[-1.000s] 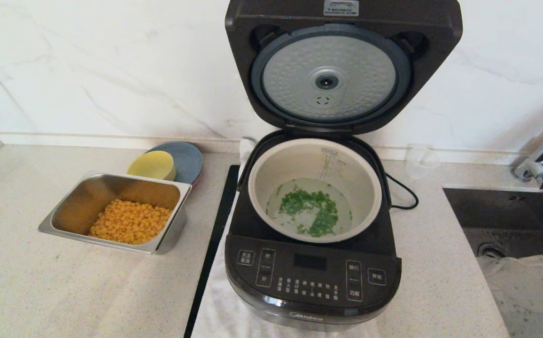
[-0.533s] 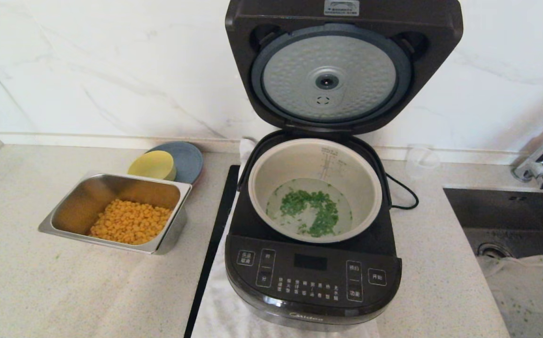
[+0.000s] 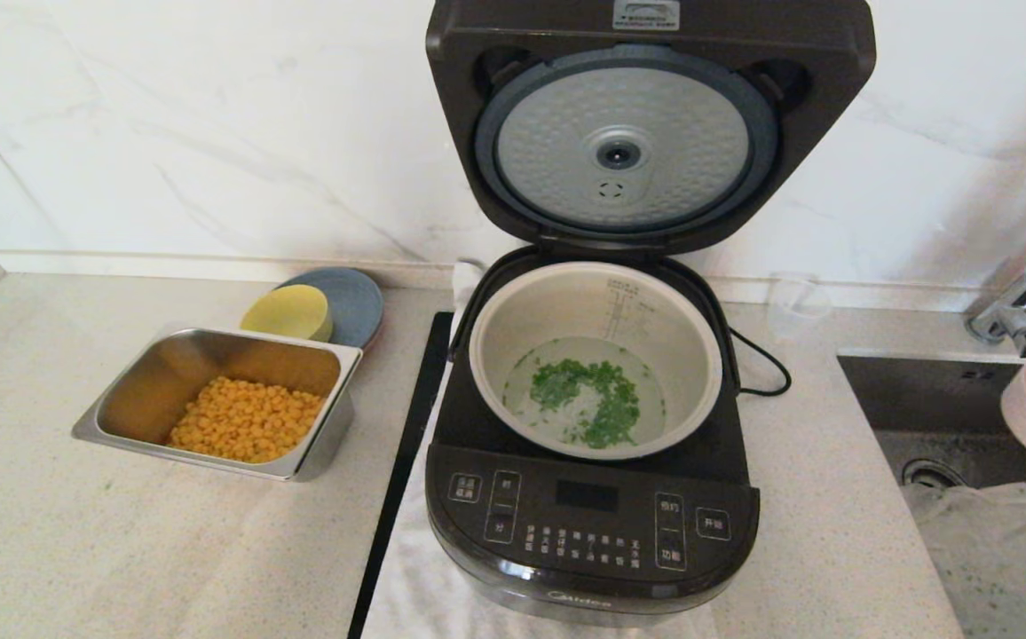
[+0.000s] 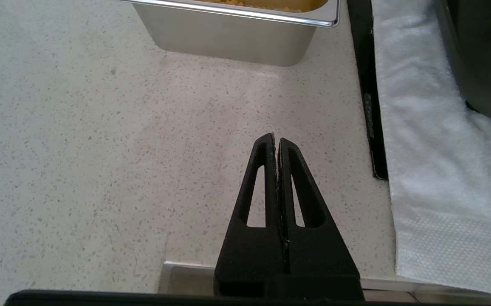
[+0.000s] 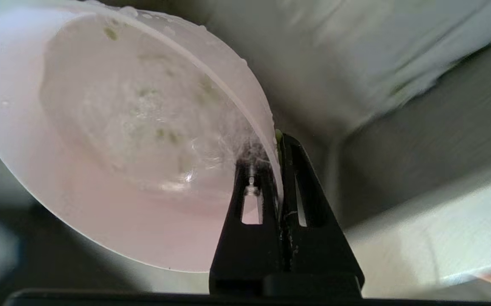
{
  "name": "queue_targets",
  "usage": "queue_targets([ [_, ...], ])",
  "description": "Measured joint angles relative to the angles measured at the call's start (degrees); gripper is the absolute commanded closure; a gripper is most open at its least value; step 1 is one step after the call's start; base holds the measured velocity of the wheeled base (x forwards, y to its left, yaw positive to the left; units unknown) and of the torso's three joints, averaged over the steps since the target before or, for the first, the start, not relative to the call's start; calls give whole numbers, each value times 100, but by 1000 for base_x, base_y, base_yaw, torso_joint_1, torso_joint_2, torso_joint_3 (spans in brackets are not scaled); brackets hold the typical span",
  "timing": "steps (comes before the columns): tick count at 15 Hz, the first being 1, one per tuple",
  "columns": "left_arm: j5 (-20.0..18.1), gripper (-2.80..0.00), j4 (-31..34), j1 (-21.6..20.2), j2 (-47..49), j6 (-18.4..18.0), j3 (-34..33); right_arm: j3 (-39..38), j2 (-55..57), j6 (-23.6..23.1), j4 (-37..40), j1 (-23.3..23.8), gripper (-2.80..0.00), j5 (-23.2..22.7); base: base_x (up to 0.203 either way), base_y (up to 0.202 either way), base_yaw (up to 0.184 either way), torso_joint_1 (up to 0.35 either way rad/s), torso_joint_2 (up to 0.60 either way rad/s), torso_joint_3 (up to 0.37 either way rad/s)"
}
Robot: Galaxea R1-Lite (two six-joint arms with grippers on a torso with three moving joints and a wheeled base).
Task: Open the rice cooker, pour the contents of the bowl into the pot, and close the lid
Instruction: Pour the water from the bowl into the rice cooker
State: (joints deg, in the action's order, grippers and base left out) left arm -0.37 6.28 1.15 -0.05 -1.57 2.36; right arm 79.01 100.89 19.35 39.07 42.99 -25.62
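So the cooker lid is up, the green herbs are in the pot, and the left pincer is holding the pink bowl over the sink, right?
Not quite: the right pincer grips the pink bowl by its rim, as the right wrist view shows. The left pincer is shut on nothing above the counter.

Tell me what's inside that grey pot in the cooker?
Chopped green herbs lie scattered at the bottom of the pot, seemingly in a shallow pool of clear liquid. Measuring marks show on its back wall. Whatever lies beneath the greens is hidden.
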Motion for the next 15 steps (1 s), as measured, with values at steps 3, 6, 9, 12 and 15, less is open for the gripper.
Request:
queue_targets([
  [3, 2, 0, 1, 0, 0, 0, 0, -65, -792, -31, 786, -1010, 0, 7, 0, 0, 0, 0, 0, 0],
  [6, 2, 0, 4, 0, 0, -2, 0, -25, -1368, 41, 1476, -2209, 0, 132, 0, 0, 0, 0, 0, 0],
  [9, 0, 0, 2, 0, 0, 1, 0, 127, -1698, 503, 1692, -3666, 0, 605, 0, 0, 0, 0, 0, 0],
  [12, 2, 0, 2, 0, 0, 0, 0, 677, -1760, 1057, 1864, -5048, 0, 1146, 0, 0, 0, 0, 0, 0],
  [15, 0, 0, 2, 0, 0, 0, 0, 1585, -1541, 1557, 2168, -6259, 0, 1857, 0, 0, 0, 0, 0, 0],
])
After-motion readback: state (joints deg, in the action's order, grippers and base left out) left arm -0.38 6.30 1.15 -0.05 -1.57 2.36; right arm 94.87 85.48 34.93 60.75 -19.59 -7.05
